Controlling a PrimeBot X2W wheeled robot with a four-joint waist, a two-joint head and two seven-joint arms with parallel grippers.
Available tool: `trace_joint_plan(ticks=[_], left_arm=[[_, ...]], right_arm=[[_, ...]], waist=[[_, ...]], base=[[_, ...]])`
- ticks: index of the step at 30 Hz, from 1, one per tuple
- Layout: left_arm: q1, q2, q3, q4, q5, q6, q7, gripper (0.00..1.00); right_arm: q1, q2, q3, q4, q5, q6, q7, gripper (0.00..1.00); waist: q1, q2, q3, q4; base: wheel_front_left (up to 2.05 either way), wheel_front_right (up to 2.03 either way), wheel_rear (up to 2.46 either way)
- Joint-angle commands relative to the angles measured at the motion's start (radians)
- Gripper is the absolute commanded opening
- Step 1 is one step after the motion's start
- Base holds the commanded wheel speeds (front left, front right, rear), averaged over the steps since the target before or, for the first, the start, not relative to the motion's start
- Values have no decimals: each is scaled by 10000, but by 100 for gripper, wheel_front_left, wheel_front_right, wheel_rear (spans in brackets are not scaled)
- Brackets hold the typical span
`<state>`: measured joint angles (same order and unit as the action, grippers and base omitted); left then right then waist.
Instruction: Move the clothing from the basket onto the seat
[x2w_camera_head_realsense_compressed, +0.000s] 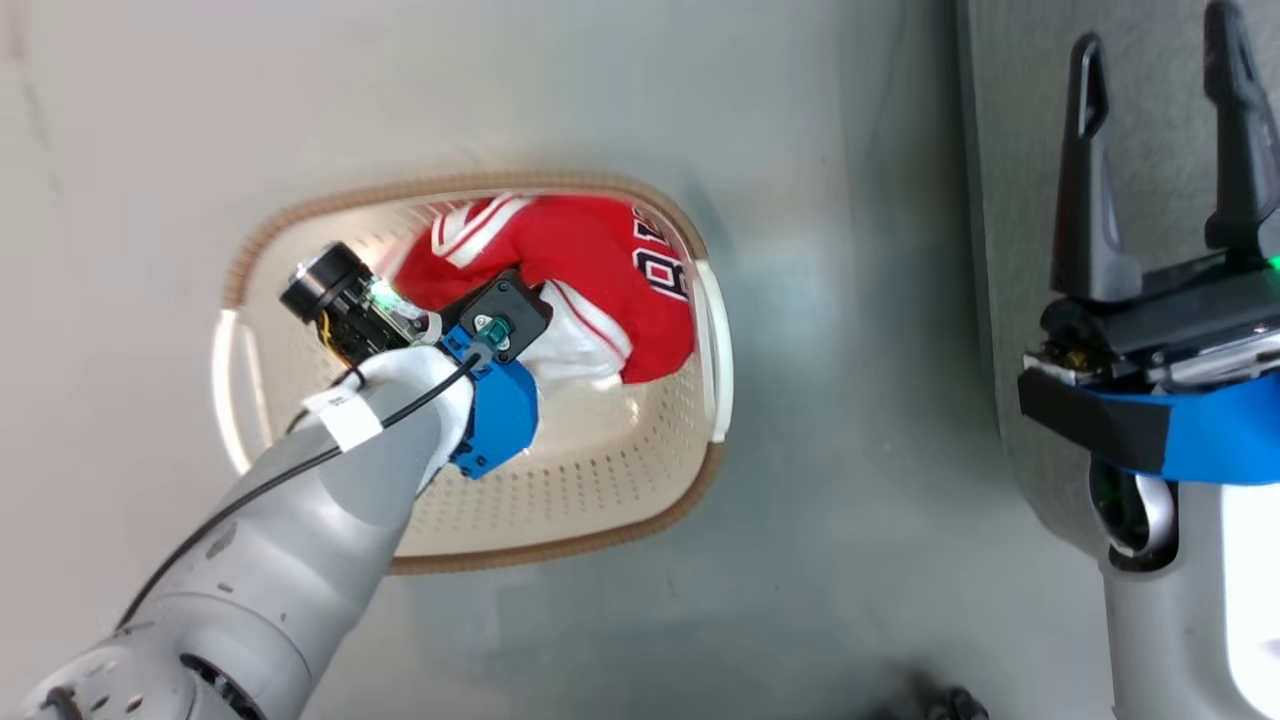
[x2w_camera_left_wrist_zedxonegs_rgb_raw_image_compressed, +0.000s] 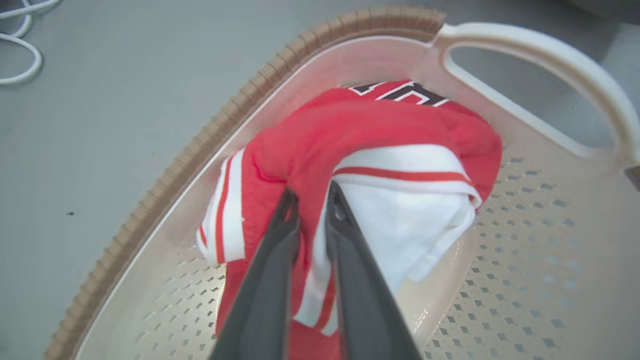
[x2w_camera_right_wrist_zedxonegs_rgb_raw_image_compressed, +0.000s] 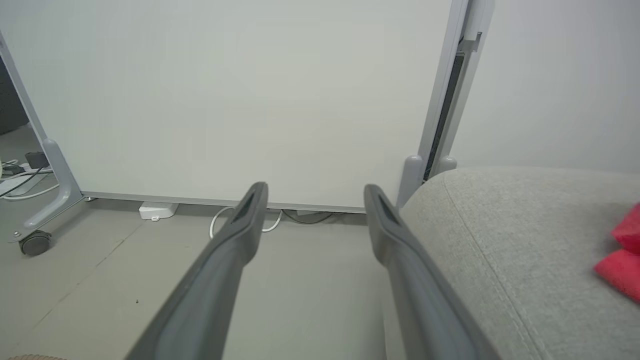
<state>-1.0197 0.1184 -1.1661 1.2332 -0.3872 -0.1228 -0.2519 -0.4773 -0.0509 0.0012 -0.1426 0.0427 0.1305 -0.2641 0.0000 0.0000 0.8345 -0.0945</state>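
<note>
The grey floor (x2w_camera_head_realsense_compressed: 600, 90) bore the basket (x2w_camera_head_realsense_compressed: 600, 470) under the left gripper (x2w_camera_left_wrist_zedxonegs_rgb_raw_image_compressed: 312, 197), the seat (x2w_camera_right_wrist_zedxonegs_rgb_raw_image_compressed: 525, 240) just right of the right gripper (x2w_camera_right_wrist_zedxonegs_rgb_raw_image_compressed: 315, 192), and a white cable (x2w_camera_right_wrist_zedxonegs_rgb_raw_image_compressed: 216, 226) beyond its fingertips.

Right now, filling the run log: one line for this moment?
left jaws: shut on clothing | clothing: in basket | right jaws: open

There's the clothing (x2w_camera_head_realsense_compressed: 580, 260) at the far-right end in the basket (x2w_camera_head_realsense_compressed: 600, 480), basket on the floor (x2w_camera_head_realsense_compressed: 850, 300), seat (x2w_camera_head_realsense_compressed: 1015, 200) to its right.
</note>
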Motion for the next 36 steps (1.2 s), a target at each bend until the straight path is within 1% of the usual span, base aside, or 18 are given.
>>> trace_joint_plan(ticks=[1,4,11,18,27,36], left_arm=[[197,-11,192,-159,-160,82,-92,0],[403,119,643,-827,-464,172,-147,0],[1588,753,1976,-3037,-822,453,-144,0],[2670,1095,2984,-4582,-525,612,-145,0],[3419,1091,3876,-5627,-228,627,-148,0],[3663,913,4308,-6320,-63,561,-147,0]], right_arm=[[225,12,-37,80,-70,5,-5,100],[426,11,-99,229,-150,5,-7,100],[1030,11,-163,614,-178,5,-5,100],[1738,11,-281,982,-123,3,-6,100],[2786,9,-377,1442,5,5,-6,100],[3516,11,-183,1769,309,5,-5,100]], waist=[[0,0,-775,353],[0,0,-1416,540],[0,0,-2916,817],[0,0,-4407,969],[0,0,-6138,1181],[0,0,-7253,1322]], base=[[0,0,0],[0,0,0],[0,0,0],[0,0,0],[0,0,0],[0,0,0]])
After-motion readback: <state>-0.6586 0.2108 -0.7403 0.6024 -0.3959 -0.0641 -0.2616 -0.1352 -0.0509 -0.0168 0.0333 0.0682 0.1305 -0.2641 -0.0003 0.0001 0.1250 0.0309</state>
